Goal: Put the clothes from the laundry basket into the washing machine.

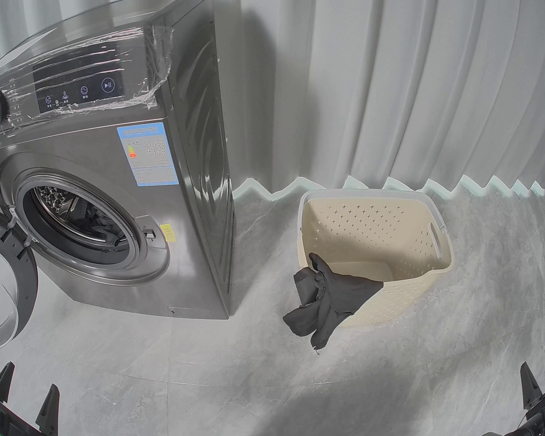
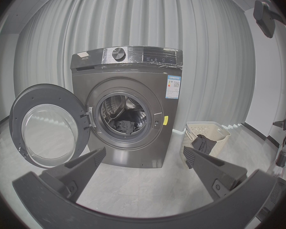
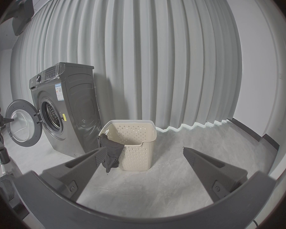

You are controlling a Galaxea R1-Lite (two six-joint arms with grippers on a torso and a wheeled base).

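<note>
My left claw and right claw hang low, wide open, empty. Across open floor, washer at ten o'clock; cloth drapes basket rim at one.

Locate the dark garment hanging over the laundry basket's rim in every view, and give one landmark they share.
Head view: the dark garment drapes over the laundry basket's near corner, on the washing machine's side.
Left wrist view: the garment hangs over the basket's rim, beside the machine.
Right wrist view: the garment hangs down the basket's corner facing the machine.
Shared landmark: the washing machine, door open.
</note>
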